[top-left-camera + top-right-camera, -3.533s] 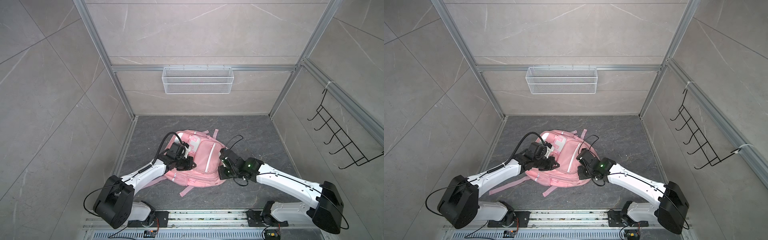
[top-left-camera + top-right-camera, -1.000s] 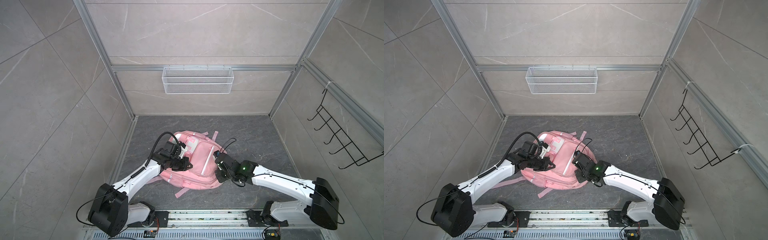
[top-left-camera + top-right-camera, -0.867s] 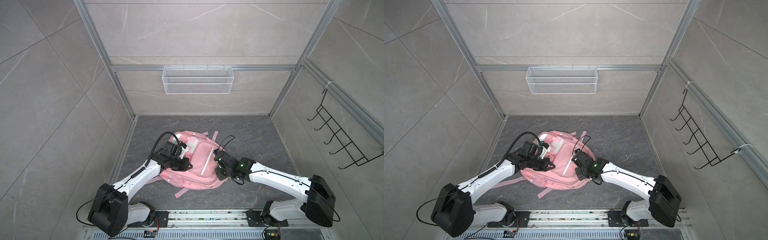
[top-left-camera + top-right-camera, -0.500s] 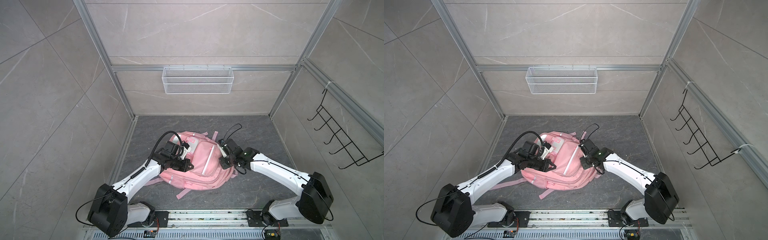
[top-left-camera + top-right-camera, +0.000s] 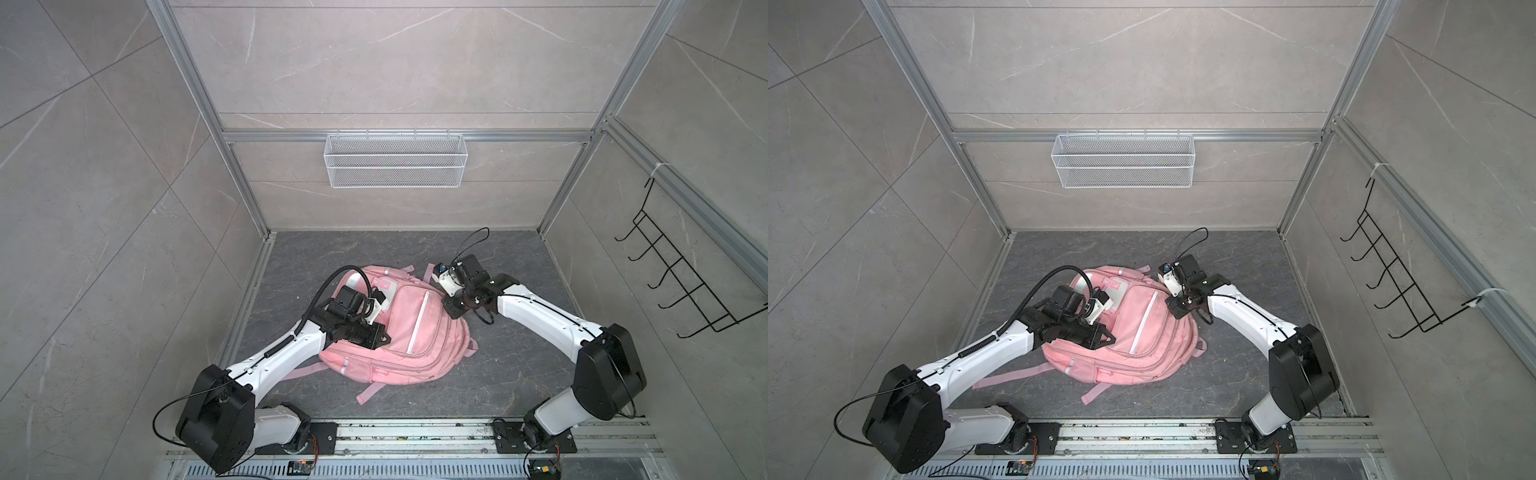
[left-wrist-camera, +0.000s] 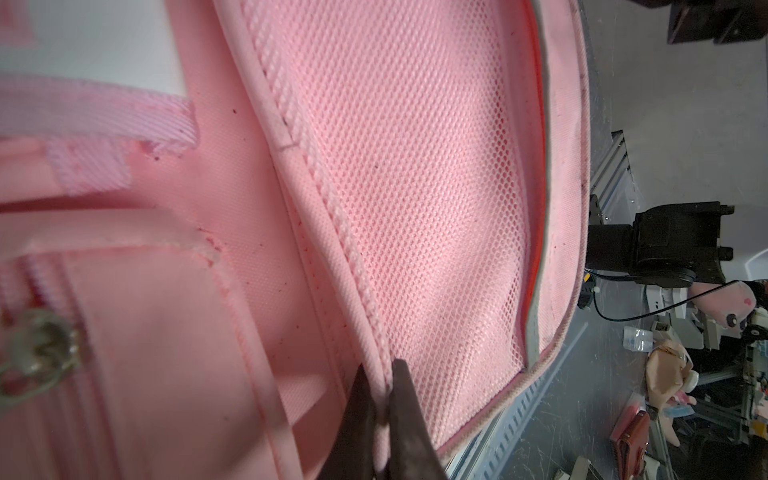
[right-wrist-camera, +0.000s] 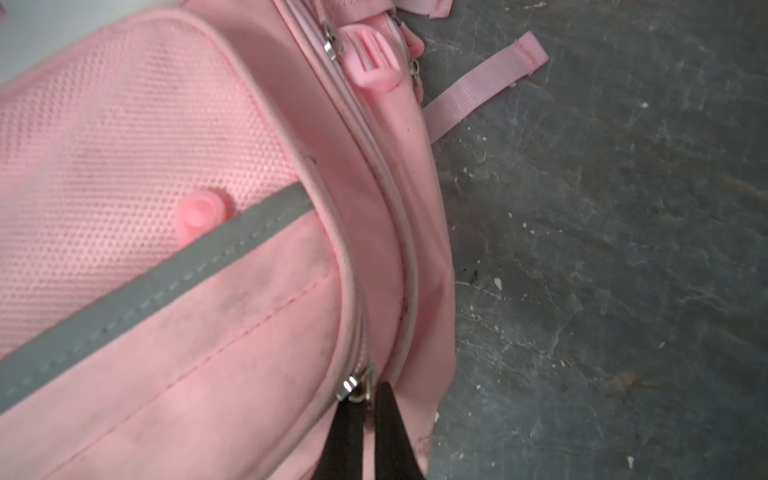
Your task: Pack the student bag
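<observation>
The pink student bag (image 5: 415,332) lay flat mid-worktop (image 5: 519,374), nothing loose beside it. The left tool (image 6: 380,399) pinched its seam piping (image 6: 353,257), and the right tool (image 7: 370,399) was clamped on a zip pull (image 7: 353,388). I judged only the zipping remained.

Both top views look steeply down from high over the front rail, facing the back wall. The white wire mesh basket (image 5: 395,166) sits at 12 o'clock. The large soft pink fabric backpack (image 5: 432,332) lies on the dark grey stone-patterned tabletop (image 5: 519,374) nearer 6 o'clock. They share almost the whole cell, shifted slightly sideways. The left wrist camera sits very close to the backpack's mesh, sighting along the left gripper (image 6: 380,374). The right wrist camera sights along the right gripper (image 7: 372,395), close over a zipped edge and bare tabletop.
</observation>
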`<state>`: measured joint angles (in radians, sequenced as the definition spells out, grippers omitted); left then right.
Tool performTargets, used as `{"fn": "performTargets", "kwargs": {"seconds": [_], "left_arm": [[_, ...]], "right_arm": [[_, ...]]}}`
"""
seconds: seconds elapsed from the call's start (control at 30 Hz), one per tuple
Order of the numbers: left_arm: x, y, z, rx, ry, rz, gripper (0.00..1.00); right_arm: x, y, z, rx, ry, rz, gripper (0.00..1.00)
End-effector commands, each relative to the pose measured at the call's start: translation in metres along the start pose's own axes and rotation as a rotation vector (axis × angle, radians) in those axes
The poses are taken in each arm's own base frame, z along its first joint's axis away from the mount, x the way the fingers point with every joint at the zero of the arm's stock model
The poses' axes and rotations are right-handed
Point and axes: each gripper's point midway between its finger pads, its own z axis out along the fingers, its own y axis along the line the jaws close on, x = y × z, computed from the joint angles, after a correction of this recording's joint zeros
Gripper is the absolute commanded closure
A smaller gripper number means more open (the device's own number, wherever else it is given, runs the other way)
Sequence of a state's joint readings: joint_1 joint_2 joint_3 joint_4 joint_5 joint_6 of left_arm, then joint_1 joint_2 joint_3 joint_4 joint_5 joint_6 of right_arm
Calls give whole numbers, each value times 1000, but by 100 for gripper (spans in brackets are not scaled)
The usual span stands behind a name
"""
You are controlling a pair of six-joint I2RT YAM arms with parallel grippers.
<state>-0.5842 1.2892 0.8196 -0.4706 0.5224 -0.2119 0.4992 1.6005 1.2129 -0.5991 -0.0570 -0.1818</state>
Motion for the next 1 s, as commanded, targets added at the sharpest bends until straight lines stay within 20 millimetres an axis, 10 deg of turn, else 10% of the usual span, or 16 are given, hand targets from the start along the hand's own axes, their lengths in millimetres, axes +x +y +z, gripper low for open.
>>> {"fn": "performTargets", "kwargs": {"seconds": [0.0, 0.27, 0.53, 0.73, 0.97], "left_arm": [[41, -13, 2, 67, 152, -4, 100], [43, -14, 7, 74, 175, -7, 100], [44, -12, 8, 67, 181, -12, 100], [29, -12, -9, 0, 98, -3, 97], [-11, -48, -49, 64, -118, -11, 52]], "right_arm": [[-40, -19, -5, 31, -88, -76, 100], [-46, 6, 16, 18, -59, -144, 100], [-47, -30, 2, 81, -137, 51, 98], [-53, -29, -36, 91, -203, 94, 62], [-23, -35, -103, 185, -340, 252, 12]]}}
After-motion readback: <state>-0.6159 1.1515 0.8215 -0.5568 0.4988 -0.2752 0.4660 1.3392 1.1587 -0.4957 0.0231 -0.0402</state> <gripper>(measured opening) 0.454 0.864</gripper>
